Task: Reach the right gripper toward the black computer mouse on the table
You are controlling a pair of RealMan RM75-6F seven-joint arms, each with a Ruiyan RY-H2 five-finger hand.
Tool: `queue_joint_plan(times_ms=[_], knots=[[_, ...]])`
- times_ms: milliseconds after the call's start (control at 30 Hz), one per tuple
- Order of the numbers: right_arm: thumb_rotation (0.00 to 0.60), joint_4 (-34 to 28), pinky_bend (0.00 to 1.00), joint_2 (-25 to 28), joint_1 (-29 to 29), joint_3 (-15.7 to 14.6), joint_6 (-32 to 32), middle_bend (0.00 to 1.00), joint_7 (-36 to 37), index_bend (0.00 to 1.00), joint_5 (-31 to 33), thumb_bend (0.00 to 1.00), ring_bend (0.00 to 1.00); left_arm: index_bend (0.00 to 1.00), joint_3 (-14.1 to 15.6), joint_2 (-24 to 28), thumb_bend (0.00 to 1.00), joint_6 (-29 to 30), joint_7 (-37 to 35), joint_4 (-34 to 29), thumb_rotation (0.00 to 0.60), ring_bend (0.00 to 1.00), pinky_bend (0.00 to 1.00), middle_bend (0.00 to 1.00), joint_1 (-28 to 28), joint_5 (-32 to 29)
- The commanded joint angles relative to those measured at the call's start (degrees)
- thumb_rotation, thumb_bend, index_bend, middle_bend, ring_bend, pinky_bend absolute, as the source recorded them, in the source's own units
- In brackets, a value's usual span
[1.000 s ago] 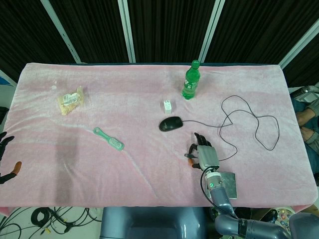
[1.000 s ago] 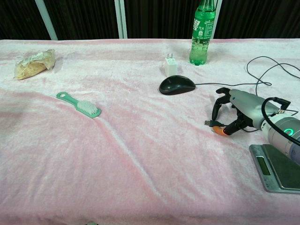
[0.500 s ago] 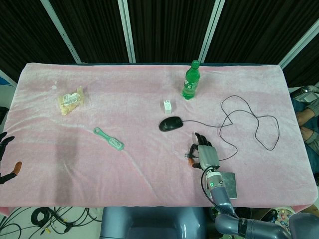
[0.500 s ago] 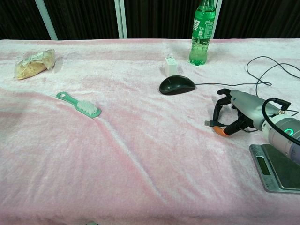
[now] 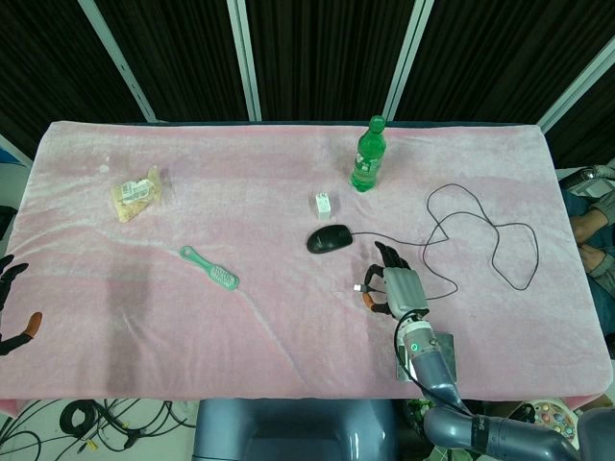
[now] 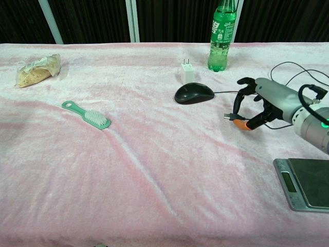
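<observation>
The black computer mouse point(image 5: 329, 238) point(image 6: 194, 93) lies near the middle of the pink cloth, and its black cable point(image 5: 480, 240) loops off to the right. My right hand point(image 5: 389, 283) point(image 6: 257, 103) hovers to the right of and nearer than the mouse, a short gap away. Its fingers are apart and curved downward, and it holds the plug end of the cable. My left hand point(image 5: 12, 300) shows only at the left edge of the head view, off the table, fingers spread and empty.
A green bottle point(image 5: 368, 154) point(image 6: 222, 33) and a white charger plug point(image 5: 324, 203) point(image 6: 186, 72) stand just behind the mouse. A teal brush point(image 5: 209, 268) and a snack bag point(image 5: 135, 193) lie to the left. A grey scale point(image 5: 437, 353) point(image 6: 306, 182) sits at the front right.
My right hand has lifted off the cloth and moved forward toward the mouse, away from the scale. The mouse and the left hand have stayed put.
</observation>
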Motion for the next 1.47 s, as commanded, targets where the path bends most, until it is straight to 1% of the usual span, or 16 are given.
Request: queue_joint_plan(times_ms=[33, 67, 100, 167, 333, 467, 700, 833, 1067, 1333, 1467], knots=[[0.6, -3.7, 0.16, 3.3, 0.8, 1.6, -1.7, 0.04, 0.9, 0.59, -0.7, 0.35, 0.04, 0.16, 0.0, 0.0, 0.34, 0.0, 0.0, 0.0, 0.6, 0.0, 0.0, 0.06, 0.0, 0.0], [0.6, -4.6, 0.16, 4.1, 0.9, 2.0, -2.0, 0.04, 1.2, 0.59, -0.8, 0.35, 0.04, 0.16, 0.0, 0.0, 0.34, 0.0, 0.0, 0.0, 0.6, 0.0, 0.0, 0.06, 0.0, 0.0], [0.6, -6.8, 0.16, 5.8, 1.1, 2.9, -2.4, 0.04, 2.0, 0.59, -1.3, 0.35, 0.04, 0.16, 0.0, 0.0, 0.34, 0.0, 0.0, -0.1, 0.6, 0.0, 0.0, 0.06, 0.0, 0.1], [0.6, -9.8, 0.16, 8.4, 1.2, 3.9, -2.9, 0.04, 2.8, 0.59, -2.2, 0.35, 0.04, 0.16, 0.1, 0.0, 0.34, 0.0, -0.1, -0.1, 0.6, 0.0, 0.0, 0.06, 0.0, 0.1], [0.6, -17.3, 0.16, 14.4, 0.5, 4.9, -3.0, 0.04, 4.4, 0.59, -6.0, 0.35, 0.04, 0.16, 0.1, 0.0, 0.34, 0.1, -0.1, -0.1, 0.6, 0.0, 0.0, 0.06, 0.1, 0.1], [0.6, -23.1, 0.16, 18.6, -1.1, 4.7, -1.1, 0.04, 5.6, 0.59, -11.0, 0.35, 0.04, 0.16, 0.1, 0.0, 0.34, 0.0, -0.1, -0.1, 0.6, 0.0, 0.0, 0.06, 0.1, 0.1], [0.6, -28.9, 0.16, 22.7, -3.5, 3.7, 2.6, 0.04, 7.3, 0.59, -18.3, 0.35, 0.04, 0.16, 0.2, 0.0, 0.34, 0.1, 0.1, -0.2, 0.6, 0.0, 0.0, 0.06, 0.1, 0.2], [0.6, -31.1, 0.16, 24.3, -5.4, 2.1, 4.9, 0.04, 9.5, 0.59, -23.6, 0.35, 0.04, 0.16, 0.1, 0.0, 0.34, 0.1, 0.0, -0.2, 0.6, 0.0, 0.0, 0.06, 0.1, 0.1], [0.6, -32.3, 0.16, 25.0, -7.9, -3.0, 8.1, 0.04, 10.3, 0.59, -32.8, 0.35, 0.04, 0.16, 0.2, 0.0, 0.34, 0.1, 0.2, -0.2, 0.6, 0.0, 0.0, 0.06, 0.1, 0.1], [0.6, -32.2, 0.16, 23.2, -9.7, -6.2, 11.2, 0.04, 7.5, 0.59, -37.8, 0.35, 0.04, 0.16, 0.2, 0.0, 0.34, 0.1, 0.1, -0.2, 0.6, 0.0, 0.0, 0.06, 0.1, 0.1], [0.6, -32.2, 0.16, 22.4, -10.2, -7.4, 11.9, 0.04, 6.4, 0.59, -39.3, 0.35, 0.04, 0.16, 0.2, 0.0, 0.34, 0.0, 0.1, -0.2, 0.6, 0.0, 0.0, 0.06, 0.1, 0.1]])
